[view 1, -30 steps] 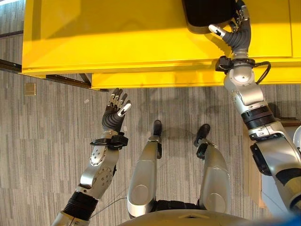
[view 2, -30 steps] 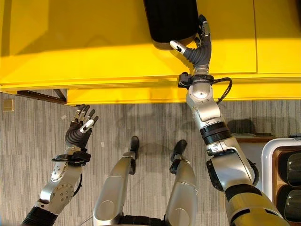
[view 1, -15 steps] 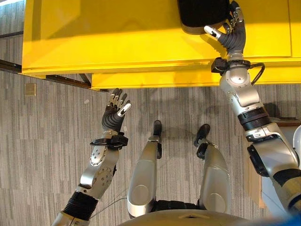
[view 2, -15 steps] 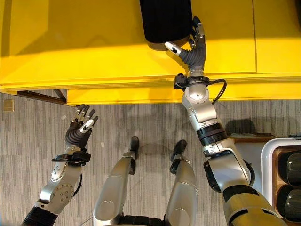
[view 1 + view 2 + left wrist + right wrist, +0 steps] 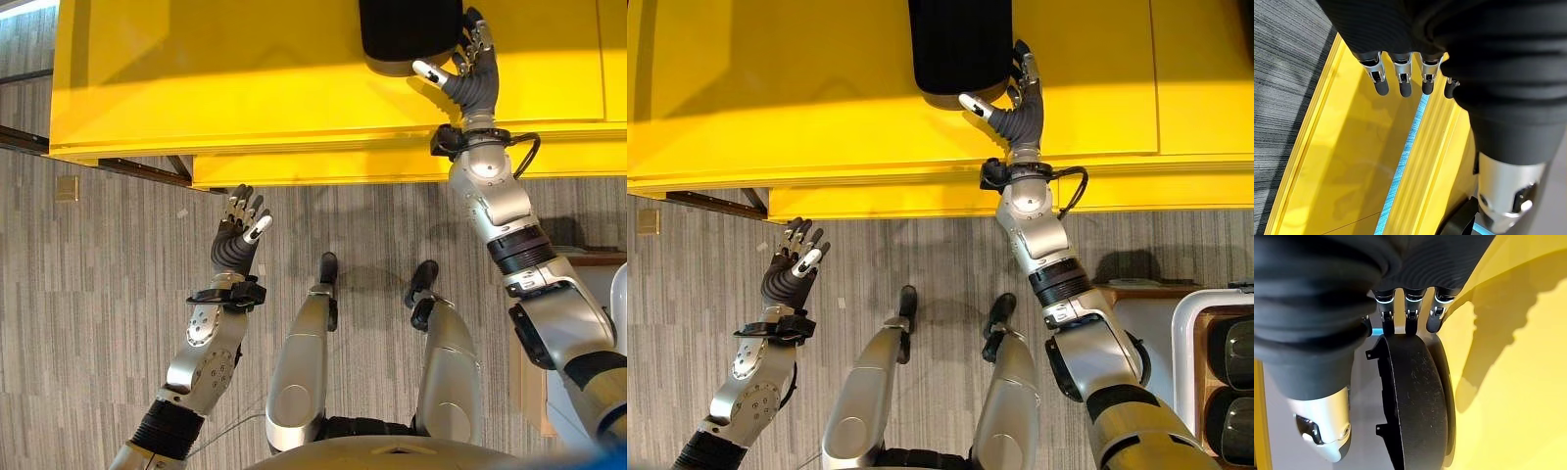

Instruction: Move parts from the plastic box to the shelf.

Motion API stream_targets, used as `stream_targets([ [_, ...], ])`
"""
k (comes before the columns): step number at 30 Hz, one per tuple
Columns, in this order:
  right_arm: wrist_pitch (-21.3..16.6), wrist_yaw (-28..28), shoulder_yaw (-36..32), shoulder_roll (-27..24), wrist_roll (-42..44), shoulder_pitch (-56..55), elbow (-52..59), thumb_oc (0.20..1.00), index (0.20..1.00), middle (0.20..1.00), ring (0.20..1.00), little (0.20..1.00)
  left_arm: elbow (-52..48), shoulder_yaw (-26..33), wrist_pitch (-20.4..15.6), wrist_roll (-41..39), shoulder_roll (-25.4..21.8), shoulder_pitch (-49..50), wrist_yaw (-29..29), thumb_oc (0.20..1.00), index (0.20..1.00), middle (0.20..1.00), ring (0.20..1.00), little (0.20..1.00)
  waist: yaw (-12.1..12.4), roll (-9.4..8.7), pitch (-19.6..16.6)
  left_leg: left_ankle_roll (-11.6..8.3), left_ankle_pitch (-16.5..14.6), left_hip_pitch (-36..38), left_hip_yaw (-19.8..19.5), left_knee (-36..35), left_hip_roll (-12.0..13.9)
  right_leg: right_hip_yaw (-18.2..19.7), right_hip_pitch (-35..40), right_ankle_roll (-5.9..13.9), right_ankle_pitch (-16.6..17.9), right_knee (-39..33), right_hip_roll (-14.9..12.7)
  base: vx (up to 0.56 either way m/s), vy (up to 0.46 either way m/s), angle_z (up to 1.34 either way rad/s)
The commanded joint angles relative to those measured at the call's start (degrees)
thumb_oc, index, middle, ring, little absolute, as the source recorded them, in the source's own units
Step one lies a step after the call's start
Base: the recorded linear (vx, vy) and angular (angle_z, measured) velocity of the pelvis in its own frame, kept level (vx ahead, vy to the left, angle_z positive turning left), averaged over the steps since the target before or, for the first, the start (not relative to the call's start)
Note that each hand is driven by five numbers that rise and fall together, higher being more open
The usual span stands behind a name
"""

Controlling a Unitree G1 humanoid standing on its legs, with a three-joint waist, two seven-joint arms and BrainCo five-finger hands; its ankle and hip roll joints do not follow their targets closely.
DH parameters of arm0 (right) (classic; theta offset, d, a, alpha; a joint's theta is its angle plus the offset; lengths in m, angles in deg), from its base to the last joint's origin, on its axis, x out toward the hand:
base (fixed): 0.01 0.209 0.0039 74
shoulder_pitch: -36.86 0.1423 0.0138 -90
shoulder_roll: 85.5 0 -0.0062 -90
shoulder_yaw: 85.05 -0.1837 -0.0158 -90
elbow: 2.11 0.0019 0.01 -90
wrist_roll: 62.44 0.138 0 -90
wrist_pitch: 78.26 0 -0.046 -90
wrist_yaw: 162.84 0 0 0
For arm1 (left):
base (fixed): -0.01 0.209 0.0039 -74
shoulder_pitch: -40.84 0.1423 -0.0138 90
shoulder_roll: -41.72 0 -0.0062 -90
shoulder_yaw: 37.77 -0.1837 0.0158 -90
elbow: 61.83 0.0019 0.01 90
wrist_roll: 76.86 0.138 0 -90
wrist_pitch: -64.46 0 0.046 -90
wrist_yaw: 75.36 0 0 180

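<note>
One black part (image 5: 960,44) lying flat on the yellow shelf (image 5: 774,88), long axis running away from the robot, near end rounded. Right hand (image 5: 1017,98) just beside that near right corner, fingers fairly straight along its edge, thumb spread toward the near end, not wrapped round it. Left hand (image 5: 238,235) well apart, hovering over the floor, fingers relaxed, empty. Two more dark parts (image 5: 1232,392) in the box (image 5: 1183,333) at far right.

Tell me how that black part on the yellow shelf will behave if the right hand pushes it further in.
The black part looks rigid and moulded, so it should slide rather than flex. In the eye views it lies flat, so it should not rock or tip. The right hand touches one side, so it may swivel.
</note>
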Motion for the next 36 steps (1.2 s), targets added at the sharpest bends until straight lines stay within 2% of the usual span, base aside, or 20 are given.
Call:
stream_targets([
  [1, 0.77, 4.32, 4.72, 4.58, 2.34, -1.81, -1.41, 1.0, 1.0, 1.0, 1.0, 1.0, -5.25, 0.54, -2.2, 1.7, -1.21, 2.61, -0.54, 1.0, 1.0, 1.0, 1.0, 1.0, 3.27, -0.96, -0.36, -0.34, -0.84, -0.17, -0.45, -0.68, 1.35, 2.85, 5.9, 6.49, -6.05, 3.06, -2.24, 0.0, 0.0, 0.0],
  [2, 0.74, 4.28, 4.72, 4.59, 2.22, -1.59, -1.3, 1.0, 1.0, 1.0, 1.0, 1.0, -5.3, 0.64, -2.24, 1.73, -1.18, 2.31, -0.65, 1.0, 1.0, 1.0, 1.0, 1.0, 3.25, -0.84, -0.36, -0.01, 0.59, -1.25, -0.39, -0.88, 1.35, 2.59, 4.97, 6.02, -4.77, 2.66, -2.21, 0.0, 0.0, 0.0],
  [8, 0.8, 4.03, 4.55, 4.83, 1.92, -1.73, -1.38, 1.0, 1.0, 1.0, 1.0, 1.0, -5.16, 0.75, -2.28, 1.75, -1.13, 2.47, -0.83, 1.0, 1.0, 1.0, 1.0, 1.0, 3.2, -0.94, -0.36, 0.06, 0.49, -1.42, -0.5, -0.71, 1.23, 2.61, 4.92, 6.01, -4.78, 2.77, -2.18, 0.0, 0.001, 0.0],
  [9, 0.87, 3.83, 4.55, 4.82, 1.65, -2.06, -1.53, 1.0, 1.0, 1.0, 1.0, 1.0, -5.1, 0.69, -2.22, 1.83, -1.14, 2.71, -0.84, 1.0, 1.0, 1.0, 1.0, 1.0, 3.18, -1.04, -0.36, -0.25, -0.97, -0.34, -0.55, -0.46, 1.22, 2.95, 5.81, 6.46, -6.18, 3.27, -2.2, 0.0, 0.0, 0.0],
  [10, 0.81, 3.69, 4.38, 4.73, 1.67, -1.89, -1.48, 1.0, 1.0, 1.0, 1.0, 1.0, -5.11, 0.74, -2.23, 1.82, -1.15, 2.43, -0.83, 1.0, 1.0, 1.0, 1.0, 1.0, 3.16, -0.92, -0.36, 0.07, 0.45, -1.37, -0.51, -0.71, 1.22, 2.67, 4.94, 6.0, -4.91, 2.81, -2.17, 0.0, 0.0, 0.0],
  [11, 0.79, 3.58, 4.11, 4.64, 1.72, -2.03, -1.31, 1.0, 1.0, 1.0, 1.0, 1.0, -5.12, 0.78, -2.28, 1.88, -1.16, 2.47, -0.8, 1.0, 1.0, 1.0, 1.0, 1.0, 3.14, -0.94, -0.36, 0.07, 0.4, -1.31, -0.51, -0.71, 1.2, 2.75, 4.97, 6.02, -4.86, 2.74, -2.18, 0.0, 0.0, 0.0],
  [12, 0.82, 3.6, 4.17, 4.71, 1.74, -2.29, -1.37, 1.0, 1.0, 1.0, 1.0, 1.0, -5.04, 0.68, -2.26, 1.87, -1.15, 2.72, -0.81, 1.0, 1.0, 1.0, 1.0, 1.0, 3.14, -1.06, -0.36, -0.25, -1.04, -0.28, -0.55, -0.43, 1.2, 3.07, 5.86, 6.48, -6.14, 3.14, -2.21, 0.08, -0.016, 0.01],
  [14, 0.1, 2.71, 2.7, 4.68, 2.96, -3.35, -0.58, 1.0, 1.0, 1.0, 1.0, 1.0, -5.02, 0.68, -2.21, 2.08, -0.97, 2.79, -1.04, 1.0, 1.0, 1.0, 1.0, 1.0, 2.92, -1.14, -0.36, -0.22, -1.07, -0.34, -0.5, -0.28, 1.24, 3.08, 5.85, 6.47, -6.17, 3.32, -2.24, 0.0, 0.013, 0.01],
  [15, -0.61, 1.51, 1.19, 4.74, 3.63, -3.92, 0.04, 1.0, 1.0, 1.0, 1.0, 1.0, -4.99, 0.64, -2.25, 2.12, -0.76, 2.48, -1.34, 1.0, 1.0, 1.0, 1.0, 1.0, 2.73, -1.18, -0.36, 0.09, 0.37, -1.24, -0.39, -0.64, 1.28, 2.76, 5.04, 6.02, -4.89, 2.85, -2.2, -0.07, 0.029, 0.01],
  [16, -0.77, 1.25, 0.71, 4.76, 3.64, -4.55, 0.64, 1.0, 1.0, 1.0, 1.0, 1.0, -4.86, 0.58, -2.21, 2.04, -0.64, 2.46, -1.41, 1.0, 1.0, 1.0, 1.0, 1.0, 2.63, -1.31, -0.36, 0.08, 0.35, -1.19, -0.4, -0.65, 1.3, 2.72, 5.15, 6.03, -4.87, 2.73, -2.19, -0.08, 0.021, 0.01],
  [28, -2.92, -3.73, -6.55, 0.58, -3.21, -12.8, 13.4, 1.0, 1.0, 1.0, 1.0, 1.0, -5.01, 0.86, -2.5, 2.8, 0.05, 2.39, -1.85, 1.0, 1.0, 1.0, 1.0, 1.0, 1.04, -2.43, -0.36, 0.04, -0.06, 0.52, -0.35, -0.78, 1.75, 3.08, 6.55, 6.08, -4.96, 2.25, -1.72, 0.0, 0.0, 0.0],
  [36, -4.31, -3.61, -9.11, -0.82, -5.73, -16.96, 20.87, 1.0, 1.0, 1.0, 1.0, 1.0, -4.52, 0.98, -2.26, 2.73, 0.0, 2.67, -0.86, 1.0, 1.0, 1.0, 1.0, 1.0, 0.26, -2.74, -0.36, -0.23, -0.23, 3.88, -0.24, -1.15, 2.3, 3.36, 9.31, 6.0, -5.35, 1.93, -1.24, -0.01, -0.004, -0.04],
])
